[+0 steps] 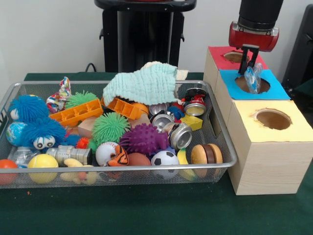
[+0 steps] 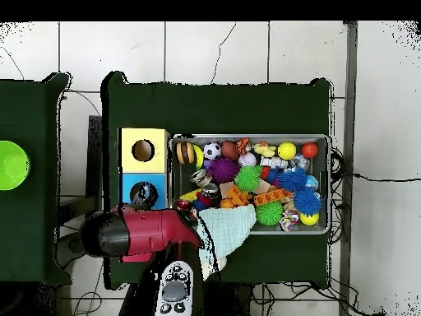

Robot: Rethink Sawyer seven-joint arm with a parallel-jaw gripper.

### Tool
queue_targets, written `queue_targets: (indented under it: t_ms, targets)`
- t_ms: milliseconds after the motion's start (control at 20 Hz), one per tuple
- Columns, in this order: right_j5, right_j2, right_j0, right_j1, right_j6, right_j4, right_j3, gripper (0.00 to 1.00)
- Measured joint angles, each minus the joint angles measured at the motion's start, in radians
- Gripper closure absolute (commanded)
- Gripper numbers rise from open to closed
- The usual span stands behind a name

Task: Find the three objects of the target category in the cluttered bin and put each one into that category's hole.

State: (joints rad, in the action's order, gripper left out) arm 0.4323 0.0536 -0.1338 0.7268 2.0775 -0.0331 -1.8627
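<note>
My gripper [image 1: 249,67] hangs right over the blue-surround hole [image 1: 244,85] on the wooden box. It is shut on a small clear plastic bottle [image 1: 254,81], whose lower end dips into the hole's mouth. In the overhead view my red arm [image 2: 140,233] covers the gripper, and the blue hole [image 2: 144,195] shows just beyond it with something pale inside. The wire mesh bin [image 1: 231,149] is full of toys. Another clear bottle [image 1: 20,154] lies at its front left corner. A third bottle lies just right of it.
The red-surround hole [image 1: 234,57] lies behind the blue one and the yellow-surround hole [image 1: 272,119] in front. In the bin are silver cans [image 1: 181,135], a mint cloth [image 1: 144,83], spiky balls, orange blocks and a soccer ball. A green bowl [image 2: 10,164] sits on the side table.
</note>
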Motion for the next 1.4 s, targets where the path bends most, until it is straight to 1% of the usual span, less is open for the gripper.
queue_targets:
  t_ms: [650, 850, 1200, 1400]
  targets:
    - [0.0, 0.0, 0.001, 0.007, 0.0, 0.0, -0.003, 1.0]
    - [0.047, 0.001, 0.011, 0.061, 0.0, 0.0, -0.005, 1.0]
    - [0.166, 0.003, 0.021, 0.15, 0.0, 0.001, -0.005, 1.0]
    - [0.187, 0.003, 0.021, 0.179, 0.0, 0.002, -0.005, 1.0]
